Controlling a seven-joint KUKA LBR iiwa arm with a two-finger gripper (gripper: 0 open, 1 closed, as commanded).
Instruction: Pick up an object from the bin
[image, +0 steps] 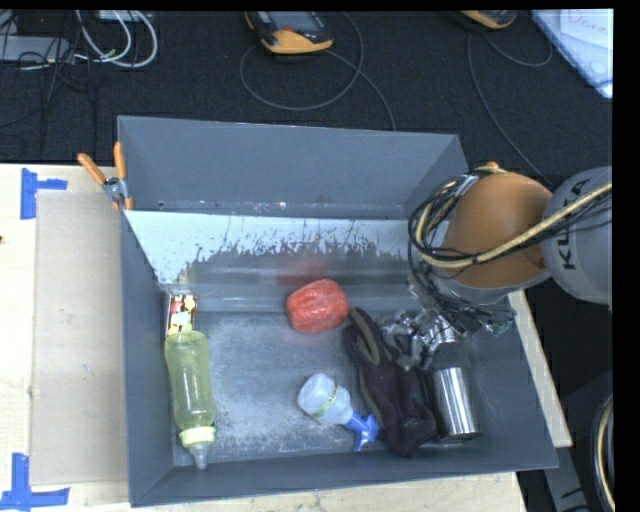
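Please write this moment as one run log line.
gripper above right part of grey metal bin | nearest: black fabric strap, silver metal cylinder | held: unclear

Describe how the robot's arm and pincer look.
The arm is a rounded silver-grey link with dark KUKA lettering. An orange-brown dome cover sits at its wrist, with black and pale yellow cables looped around it. The pincer below is small, dark metal.
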